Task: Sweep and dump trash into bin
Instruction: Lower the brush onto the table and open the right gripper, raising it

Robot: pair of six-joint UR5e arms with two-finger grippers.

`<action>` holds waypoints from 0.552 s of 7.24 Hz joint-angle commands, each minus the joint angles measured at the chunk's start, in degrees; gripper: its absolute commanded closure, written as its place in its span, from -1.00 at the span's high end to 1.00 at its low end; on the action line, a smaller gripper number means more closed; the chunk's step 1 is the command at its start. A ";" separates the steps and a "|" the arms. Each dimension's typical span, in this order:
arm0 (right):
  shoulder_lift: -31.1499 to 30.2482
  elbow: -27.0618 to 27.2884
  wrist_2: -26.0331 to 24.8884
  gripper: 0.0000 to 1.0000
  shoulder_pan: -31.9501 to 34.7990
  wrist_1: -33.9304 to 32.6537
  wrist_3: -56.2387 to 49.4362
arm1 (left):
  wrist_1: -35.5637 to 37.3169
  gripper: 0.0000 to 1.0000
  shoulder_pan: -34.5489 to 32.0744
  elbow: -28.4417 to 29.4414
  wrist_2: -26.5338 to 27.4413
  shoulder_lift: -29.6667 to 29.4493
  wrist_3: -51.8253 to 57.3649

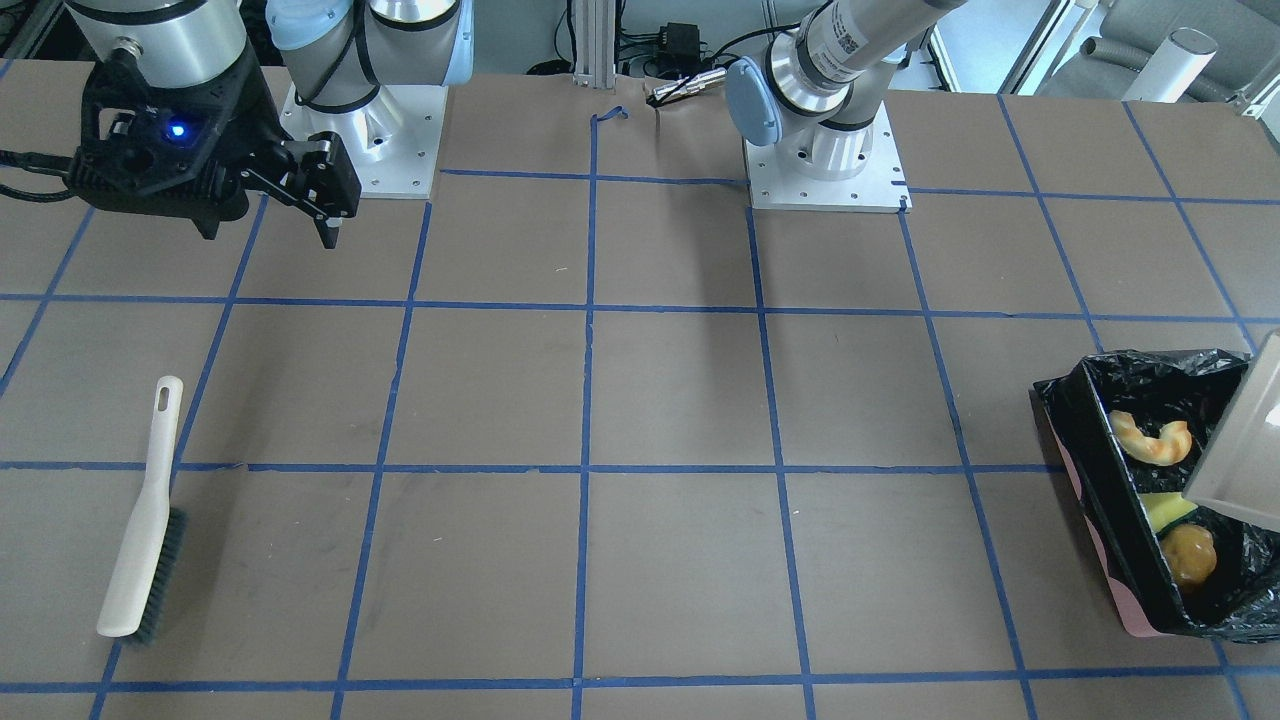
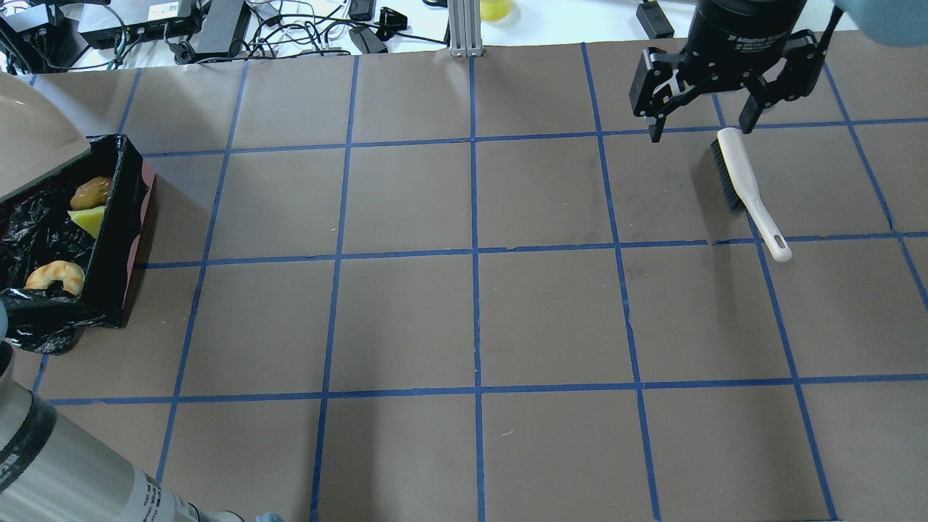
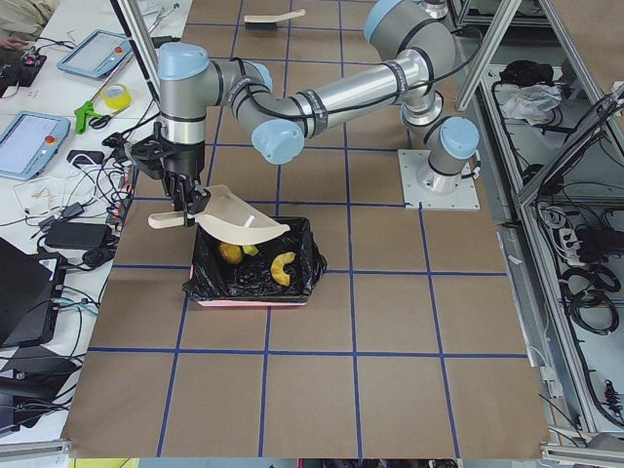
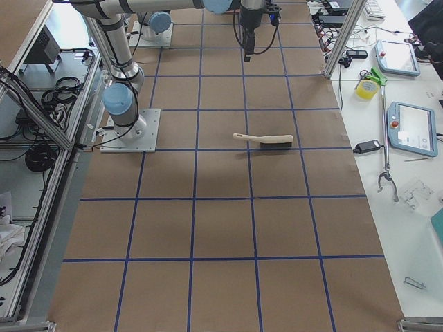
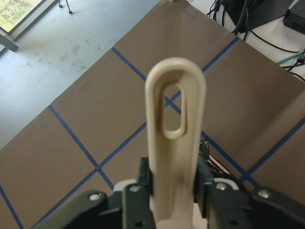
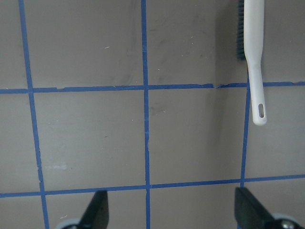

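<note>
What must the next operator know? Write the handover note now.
Left hand: shut on the dustpan handle, pan tilted over the bin.
Right hand: open, empty, above the table near the brush, which lies flat.
In the bin: potato, croissant, sponge.
Done: sweeping and dumping, by the look of it; nothing else to sweep shows on the table.
Left: probably just set the dustpan down and retract both arms.

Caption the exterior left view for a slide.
Left gripper holds the dustpan tilted over the bin, trash already inside.
</note>
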 commanded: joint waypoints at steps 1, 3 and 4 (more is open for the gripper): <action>-3.09 1.94 1.07 0.99 0.38 -0.49 -0.71 | -11.71 -1.00 -2.98 2.93 -3.00 0.92 -11.83; -4.43 7.38 6.08 1.00 0.12 -9.31 -4.11 | -17.26 -1.00 -6.92 2.50 -6.86 1.02 -24.99; -4.35 8.36 5.74 1.00 -0.23 -12.94 -6.06 | -18.59 -1.00 -9.73 2.06 -10.28 1.19 -30.12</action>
